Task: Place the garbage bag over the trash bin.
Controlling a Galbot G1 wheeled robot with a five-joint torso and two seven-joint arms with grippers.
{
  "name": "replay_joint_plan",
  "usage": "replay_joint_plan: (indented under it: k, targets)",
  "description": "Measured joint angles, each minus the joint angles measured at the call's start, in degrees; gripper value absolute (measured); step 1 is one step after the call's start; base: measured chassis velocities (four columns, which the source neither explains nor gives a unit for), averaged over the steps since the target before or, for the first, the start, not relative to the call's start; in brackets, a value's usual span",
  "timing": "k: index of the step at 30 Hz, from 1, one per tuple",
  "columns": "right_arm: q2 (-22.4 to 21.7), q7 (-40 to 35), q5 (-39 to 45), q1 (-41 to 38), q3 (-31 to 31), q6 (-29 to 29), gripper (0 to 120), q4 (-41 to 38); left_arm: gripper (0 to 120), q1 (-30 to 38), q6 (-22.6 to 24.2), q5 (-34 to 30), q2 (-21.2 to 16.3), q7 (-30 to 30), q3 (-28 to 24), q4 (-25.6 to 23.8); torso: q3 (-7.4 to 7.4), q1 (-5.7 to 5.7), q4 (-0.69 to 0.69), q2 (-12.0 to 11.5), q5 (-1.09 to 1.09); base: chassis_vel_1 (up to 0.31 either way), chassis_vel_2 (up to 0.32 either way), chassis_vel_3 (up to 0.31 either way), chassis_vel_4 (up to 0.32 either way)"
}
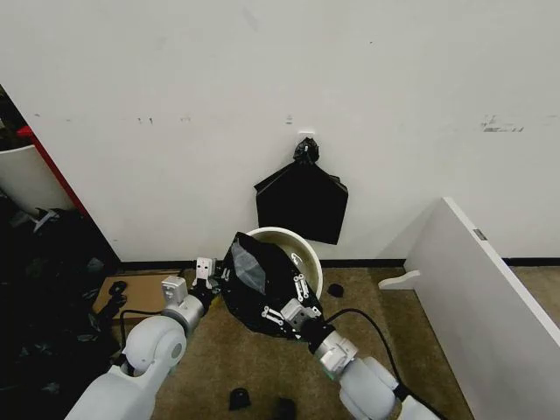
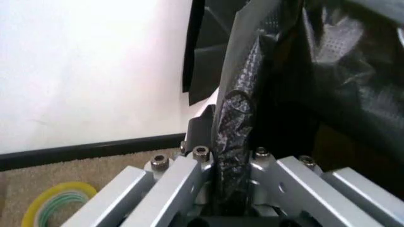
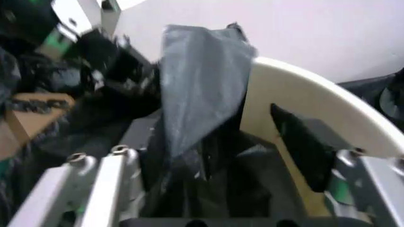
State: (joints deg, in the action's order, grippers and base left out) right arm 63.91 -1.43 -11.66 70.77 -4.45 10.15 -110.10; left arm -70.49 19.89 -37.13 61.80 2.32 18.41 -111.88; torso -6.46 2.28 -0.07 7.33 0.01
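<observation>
Left claw (image 2: 230,189) pinching garbage bag (image 2: 237,118) edge

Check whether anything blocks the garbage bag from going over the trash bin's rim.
Nothing visible does. The garbage bag hangs between the left claw and right claw, directly at the near side of the trash bin. The bin's far rim is bare.
</observation>
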Motion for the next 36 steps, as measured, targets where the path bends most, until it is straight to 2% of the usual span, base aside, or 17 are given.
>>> replay_joint_plan:
  k: [5,7,11,12,16,22,29,36]
  targets:
    - [1.1,-1.25,-3.38,-0.85,-0.43,-4.39,38,0.83,1,-0.21,0.1,-0.05,-0.57,0.2,0.18,-0.52,0.0,0.0,0.0,0.0,0.01,0.0,0.0,0.0,0.0]
    - [1.12,-0.31,-3.45,-0.75,0.18,-4.36,33,0.82,1,-0.22,0.15,-0.06,-0.66,0.22,0.19,-0.57,0.0,0.0,0.0,0.0,0.0,0.0,0.0,0.0,0.0]
    - [1.1,6.09,-2.4,0.16,4.11,-0.89,17,1.05,1,-0.28,0.35,0.2,-0.68,0.47,0.17,-0.3,0.0,0.0,0.0,0.0,0.01,0.0,0.0,0.0,0.0]
    - [1.1,6.09,-2.4,0.16,4.11,-0.89,17,1.05,1,-0.28,0.35,0.2,-0.68,0.47,0.17,-0.3,0.0,0.0,0.0,0.0,0.01,0.0,0.0,0.0,0.0]
    - [1.07,8.99,-2.48,0.76,6.0,0.57,0,1.03,1,-0.37,0.53,0.59,-0.44,0.49,0.06,-0.4,0.0,0.0,0.0,0.0,0.01,0.0,0.0,0.0,0.0]
    - [1.08,13.71,-2.06,1.28,7.78,2.23,0,0.8,1,-0.5,0.63,0.85,-0.25,0.51,-0.06,-0.8,0.0,0.0,0.01,0.0,0.01,0.0,0.0,0.0,0.0]
    - [1.37,11.53,-1.89,1.29,8.34,2.18,0,-0.25,1,-0.89,0.56,1.61,-0.61,0.49,0.05,-0.75,0.01,0.0,0.0,0.0,0.01,0.0,0.0,0.0,0.0]
    - [1.16,9.78,-9.87,-1.35,13.64,5.27,0,-2.97,1,-1.95,-0.3,3.25,-2.32,-0.06,-0.02,0.25,0.01,0.0,0.0,0.01,0.0,0.0,0.0,0.0,0.0]
